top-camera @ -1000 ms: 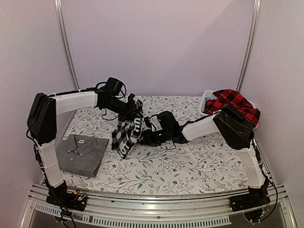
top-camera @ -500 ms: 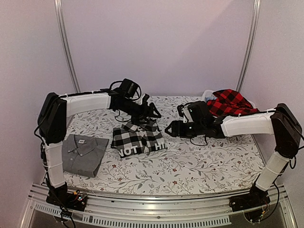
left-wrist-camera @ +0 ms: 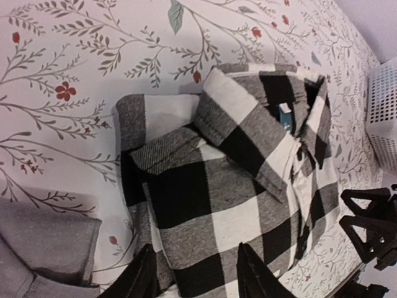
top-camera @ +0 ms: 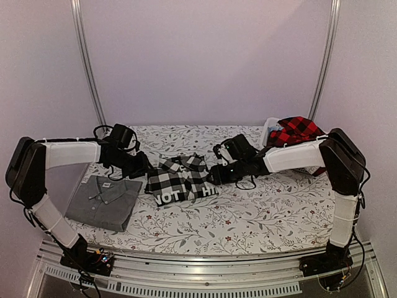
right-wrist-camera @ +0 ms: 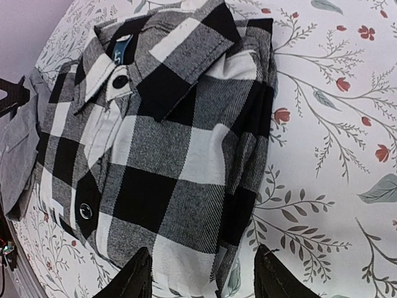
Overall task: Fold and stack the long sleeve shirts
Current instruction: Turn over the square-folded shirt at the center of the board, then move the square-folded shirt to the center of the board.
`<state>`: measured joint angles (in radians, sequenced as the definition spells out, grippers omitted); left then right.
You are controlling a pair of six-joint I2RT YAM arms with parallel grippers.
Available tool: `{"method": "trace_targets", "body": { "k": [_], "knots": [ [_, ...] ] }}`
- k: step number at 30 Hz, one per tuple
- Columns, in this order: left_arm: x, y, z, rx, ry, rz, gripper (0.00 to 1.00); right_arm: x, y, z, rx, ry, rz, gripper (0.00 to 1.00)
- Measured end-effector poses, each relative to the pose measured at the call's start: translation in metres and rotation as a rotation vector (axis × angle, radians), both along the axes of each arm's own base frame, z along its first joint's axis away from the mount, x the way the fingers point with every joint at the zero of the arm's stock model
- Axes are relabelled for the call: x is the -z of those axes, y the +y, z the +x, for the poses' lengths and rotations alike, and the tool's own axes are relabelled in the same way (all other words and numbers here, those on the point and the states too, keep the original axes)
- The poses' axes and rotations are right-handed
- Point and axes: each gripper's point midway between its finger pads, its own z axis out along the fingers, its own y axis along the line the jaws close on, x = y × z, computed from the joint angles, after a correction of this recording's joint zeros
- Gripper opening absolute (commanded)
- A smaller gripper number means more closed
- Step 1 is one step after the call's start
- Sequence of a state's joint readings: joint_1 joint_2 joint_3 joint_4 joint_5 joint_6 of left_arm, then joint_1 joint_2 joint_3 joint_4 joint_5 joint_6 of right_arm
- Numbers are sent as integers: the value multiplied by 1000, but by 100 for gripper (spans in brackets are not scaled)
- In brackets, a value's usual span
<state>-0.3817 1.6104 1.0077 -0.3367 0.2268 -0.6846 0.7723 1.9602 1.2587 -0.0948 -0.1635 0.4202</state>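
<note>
The black-and-white check shirt (top-camera: 182, 181) lies folded flat in the middle of the table, white lettering toward the front. In the wrist views its collar (left-wrist-camera: 279, 118) and buttons (right-wrist-camera: 120, 81) face up. My left gripper (top-camera: 144, 169) hovers at its left edge, open (left-wrist-camera: 197, 276), holding nothing. At the shirt's right edge my right gripper (top-camera: 217, 174) stands open (right-wrist-camera: 205, 279), also holding nothing. The grey shirt (top-camera: 105, 200) lies folded at the front left. The red-and-black check shirt (top-camera: 302, 131) is heaped on the basket at the back right.
A white plastic basket (top-camera: 270, 128) stands at the back right corner (left-wrist-camera: 381, 112). The table carries a floral cloth (top-camera: 248, 217). The grey shirt's edge (left-wrist-camera: 43, 254) lies close to the check shirt's left side (right-wrist-camera: 22, 136).
A second ago both grippers held the check shirt up, bunched. It now lies flat and folded, both grippers have let go, and each arm has drawn back to its own side.
</note>
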Motion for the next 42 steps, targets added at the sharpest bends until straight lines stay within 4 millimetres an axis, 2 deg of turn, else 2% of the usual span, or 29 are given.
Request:
{"method": "trace_targets", "body": {
  "k": [2,6,12,17,20,25,27,29,31,35,37,40,42],
  "knots": [
    [16,9,-9,-17,32,39,38,14,0,-4,-23,23,-25,54],
    [36,24,-19,-47,58,103,36,24,3,-6,-52,40,-34,53],
    [55,38,-30,-91,88,151,35,25,6,-10,-78,52,-21,52],
    [62,33,-33,-80,92,130,32,26,7,-12,-87,56,-19,52],
    [66,23,-32,-54,91,109,20,29,5,-12,-83,57,-25,49],
    [76,-5,-37,14,117,76,2,36,2,-15,-80,67,-32,19],
    [78,-20,-38,47,126,56,0,42,-2,-18,-73,78,-38,6],
    [77,-38,-37,84,127,34,0,50,-8,-23,-63,87,-47,2],
    [74,-55,-34,118,121,16,0,54,-16,-30,-47,101,-50,0],
    [59,-92,-24,188,84,-41,0,49,-37,-51,-4,124,-63,0],
    [51,-105,-21,216,68,-72,0,47,-42,-64,6,137,-69,5],
    [48,-113,-24,245,68,-107,3,47,-41,-88,3,161,-71,12],
    [53,-113,-30,254,84,-116,9,49,-40,-96,11,176,-73,18]
  ]
}}
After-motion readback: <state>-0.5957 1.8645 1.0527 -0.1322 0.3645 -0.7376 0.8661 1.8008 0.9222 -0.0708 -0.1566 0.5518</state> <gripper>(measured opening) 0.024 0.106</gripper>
